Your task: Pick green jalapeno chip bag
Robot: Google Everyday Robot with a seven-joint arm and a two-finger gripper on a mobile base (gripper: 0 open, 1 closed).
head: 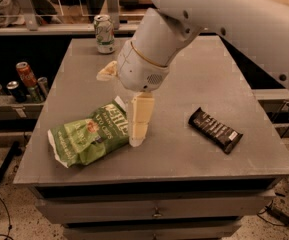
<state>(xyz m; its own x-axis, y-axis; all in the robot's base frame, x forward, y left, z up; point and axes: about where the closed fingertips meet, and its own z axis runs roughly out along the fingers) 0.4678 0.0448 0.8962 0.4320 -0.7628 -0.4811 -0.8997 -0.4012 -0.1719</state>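
The green jalapeno chip bag (86,136) lies crumpled on the front left of the grey table (209,69), its white lettering facing up. My gripper (119,109) hangs from the big white arm right over the bag's right end. It is open: one cream finger (139,120) points down above the table just beside the bag's right edge, and the other finger (106,71) sticks out to the back left, above the table. It holds nothing.
A dark brown candy bar (215,130) lies on the table's right front. A green-and-white soda can (104,33) stands at the back edge. Several cans (26,79) stand on a lower shelf to the left. A drawer front sits below the table.
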